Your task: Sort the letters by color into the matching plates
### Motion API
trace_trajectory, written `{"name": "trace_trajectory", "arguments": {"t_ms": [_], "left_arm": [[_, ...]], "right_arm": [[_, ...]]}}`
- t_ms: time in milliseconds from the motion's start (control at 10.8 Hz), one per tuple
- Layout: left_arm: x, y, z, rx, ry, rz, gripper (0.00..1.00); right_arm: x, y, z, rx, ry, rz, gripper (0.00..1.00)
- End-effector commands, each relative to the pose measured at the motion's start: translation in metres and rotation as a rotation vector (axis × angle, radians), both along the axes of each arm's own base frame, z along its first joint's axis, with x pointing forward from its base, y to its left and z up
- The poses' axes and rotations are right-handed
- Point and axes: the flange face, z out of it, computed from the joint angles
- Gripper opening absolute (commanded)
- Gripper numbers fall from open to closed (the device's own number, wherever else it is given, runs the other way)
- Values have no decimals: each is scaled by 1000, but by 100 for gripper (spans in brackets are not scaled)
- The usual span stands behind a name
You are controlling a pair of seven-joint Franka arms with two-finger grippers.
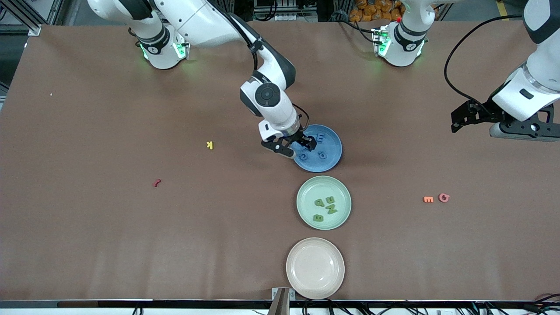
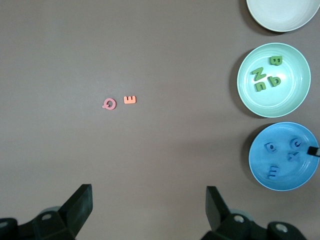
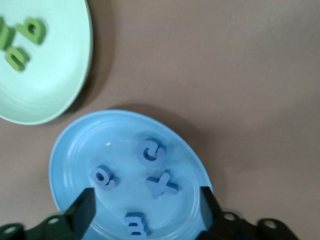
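From the front view, your right gripper (image 1: 292,146) hangs low over the blue plate (image 1: 332,151), at the edge toward the right arm's end of the table, with its jaws spread and nothing between them. The blue letters (image 1: 316,146) lie in that plate, some hidden under the hand. The mint green plate (image 1: 339,218), nearer the camera, holds the four green letters (image 1: 324,208). The risk here: if you lift or swing away carelessly, a finger could catch the blue plate's rim and tip it, or sweep a letter out. Your left gripper (image 1: 463,118) waits in the air over bare table at the left arm's end, jaws wide and empty.

In the left wrist view, both plates show their full sets; the orange E (image 2: 129,100) and pink G (image 2: 109,104) lie on the table, well apart from the plates. Don't collect these; neither belongs in either plate.

In the right wrist view, you look down between the parted fingers (image 3: 84,210) onto four blue letters: a c, an x, an o-like piece and an m at the frame edge. All lie flat. The x (image 3: 161,184) sits skewed, one stroke running roughly from the c (image 3: 151,151) toward the plate's rim.
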Motion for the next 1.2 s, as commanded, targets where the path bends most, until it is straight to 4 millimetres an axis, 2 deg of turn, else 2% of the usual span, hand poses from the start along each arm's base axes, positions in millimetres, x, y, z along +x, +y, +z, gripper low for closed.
{"name": "trace_trajectory", "arguments": {"t_ms": [0,185,278,370,463,555,648,740,925,1110], "left_arm": [[2,1,4,-29,12,12,100],[2,1,3,-29,14,10,100],[2,1,4,-28,12,8,100],[2,1,4,-28,12,8,100],[2,1,3,-28,13,5,100],[2,1,2,-28,13,5,100],[2,1,2,-27,15,5,100],[2,1,2,-27,13,4,100],[3,1,2,-26,12,1,100],[3,1,2,-28,12,1,100]], "right_arm": [[25,-61,93,-29,3,-2,100],[46,-114,167,-34,47,-36,100],[51,-133,204,-41,51,-50,100],[49,-139,224,-63,50,-40,100],[52,-168,261,-109,0,-17,100],[42,-186,284,-156,9,44,100],[41,-215,306,-190,15,103,100],[49,-247,320,-216,40,135,100],[62,-297,354,-256,18,215,100],[66,-339,376,-256,-28,296,100]]}}
